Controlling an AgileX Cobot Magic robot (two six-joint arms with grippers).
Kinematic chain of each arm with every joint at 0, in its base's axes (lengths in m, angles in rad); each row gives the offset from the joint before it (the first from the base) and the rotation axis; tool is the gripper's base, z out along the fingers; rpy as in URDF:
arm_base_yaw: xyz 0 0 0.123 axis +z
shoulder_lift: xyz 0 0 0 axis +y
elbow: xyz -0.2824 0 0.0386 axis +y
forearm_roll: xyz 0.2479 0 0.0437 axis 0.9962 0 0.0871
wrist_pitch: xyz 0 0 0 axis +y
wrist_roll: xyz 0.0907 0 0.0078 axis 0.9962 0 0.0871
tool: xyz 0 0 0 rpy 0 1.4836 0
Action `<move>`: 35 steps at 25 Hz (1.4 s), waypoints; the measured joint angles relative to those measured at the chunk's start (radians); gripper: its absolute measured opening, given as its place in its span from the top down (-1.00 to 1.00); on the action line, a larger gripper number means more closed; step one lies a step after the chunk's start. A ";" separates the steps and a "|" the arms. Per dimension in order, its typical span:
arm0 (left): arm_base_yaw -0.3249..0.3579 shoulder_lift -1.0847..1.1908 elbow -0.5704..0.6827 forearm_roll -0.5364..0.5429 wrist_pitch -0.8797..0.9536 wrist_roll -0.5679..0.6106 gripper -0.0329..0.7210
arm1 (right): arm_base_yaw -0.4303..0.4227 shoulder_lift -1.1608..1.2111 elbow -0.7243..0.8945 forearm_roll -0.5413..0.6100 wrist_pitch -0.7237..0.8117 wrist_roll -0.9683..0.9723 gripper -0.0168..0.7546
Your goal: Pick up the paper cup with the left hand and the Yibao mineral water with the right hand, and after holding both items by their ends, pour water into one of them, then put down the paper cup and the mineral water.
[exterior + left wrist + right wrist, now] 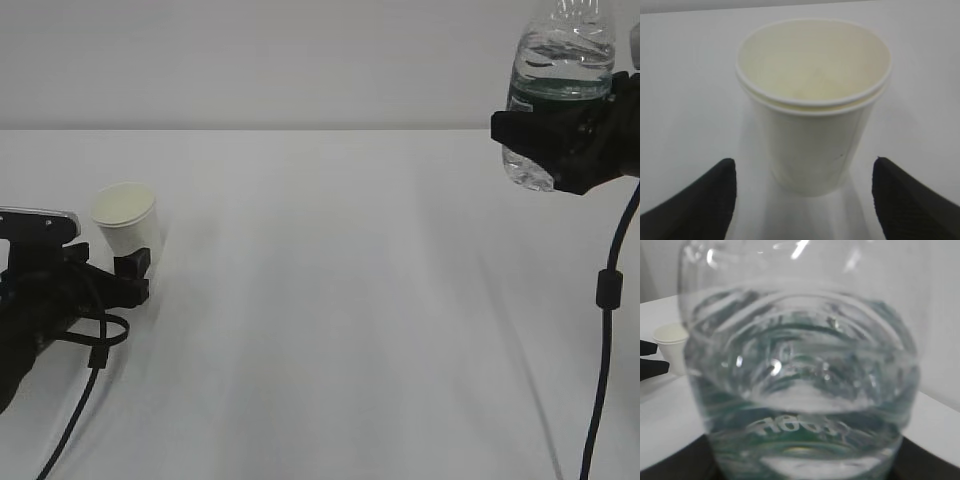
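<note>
Paper cup (126, 218) upright on the white desk (330, 300), open mouth up, pale cream inside, nothing visibly in it. Double rolled rim in the left wrist view (812, 102), as of two cups nested, though cannot tell for sure. Left hand (132, 275) low on the desk just beside the cup, on its near side, jaws spread wide. From the wrist view, black fingertips (705, 200) well clear of the cup's base on either side, touching neither wall; cup not yet grasped, standing free between them.

Yibao mineral water (555, 90) well apart from the cup, high above the desk at the far right, top cut off by the frame edge. Right hand (560, 140) clenched around the bottle's lower body, just under the dark green label band. Bottle roughly upright, leaning slightly, water level visible inside the clear ribbed wall. Right wrist view filled by the bottle (800, 390), blurred, cup (671, 347) small beyond it on the left.
</note>
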 joint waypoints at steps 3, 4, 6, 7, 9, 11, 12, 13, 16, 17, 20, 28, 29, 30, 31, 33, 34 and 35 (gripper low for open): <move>0.000 0.011 -0.005 0.003 0.000 0.000 -0.72 | 0.000 0.000 0.000 0.000 0.000 0.000 -0.08; 0.000 0.013 -0.005 0.003 0.000 0.000 -0.71 | 0.000 0.000 0.000 0.000 0.000 0.000 -0.08; 0.000 0.017 -0.014 0.003 0.000 0.000 -0.71 | 0.000 0.000 0.000 0.000 0.000 0.000 -0.08; 0.001 0.021 -0.020 0.003 0.000 0.000 -0.71 | 0.000 0.000 0.000 0.000 0.000 0.000 -0.08; 0.001 0.027 -0.032 0.005 0.000 0.000 -0.71 | 0.000 0.000 0.000 0.000 0.000 0.000 -0.08; 0.001 0.028 -0.047 0.005 0.000 0.000 -0.71 | 0.000 0.000 0.000 0.000 0.000 0.000 -0.08; 0.001 0.028 -0.056 0.005 0.000 0.000 -0.71 | 0.000 0.000 0.000 0.000 0.000 0.000 -0.08; 0.002 0.028 -0.064 0.005 0.000 0.000 -0.71 | 0.000 0.000 0.000 0.000 0.000 0.000 -0.08; 0.004 0.029 -0.080 0.005 0.000 0.000 -0.70 | 0.000 0.000 0.000 0.000 0.000 0.000 -0.08; 0.005 0.029 -0.086 0.005 0.000 0.000 -0.70 | 0.000 0.000 0.000 0.000 0.000 0.000 -0.08; 0.009 0.047 -0.105 0.005 0.000 0.000 -0.70 | 0.000 0.000 0.000 0.000 0.000 0.000 -0.08; 0.013 0.095 -0.154 0.005 0.000 0.000 -0.69 | 0.000 0.000 0.000 0.000 0.000 0.000 -0.08; 0.013 0.097 -0.161 0.005 0.000 0.000 -0.69 | 0.000 0.000 0.000 0.000 0.000 0.000 -0.08; 0.013 0.098 -0.167 0.005 0.000 0.000 -0.69 | 0.000 0.000 0.000 0.000 0.000 0.000 -0.08; 0.013 0.098 -0.172 0.005 0.000 0.000 -0.68 | 0.000 0.000 0.000 0.000 0.000 0.000 -0.08; 0.013 0.098 -0.180 0.005 0.000 0.000 -0.68 | 0.000 0.000 0.000 -0.002 0.000 0.000 -0.08; 0.014 0.098 -0.183 0.005 0.000 0.000 -0.68 | 0.000 0.000 0.000 -0.004 0.000 0.000 -0.08; 0.018 0.098 -0.184 0.005 0.000 0.000 -0.67 | 0.000 0.000 0.000 -0.006 0.000 0.000 -0.08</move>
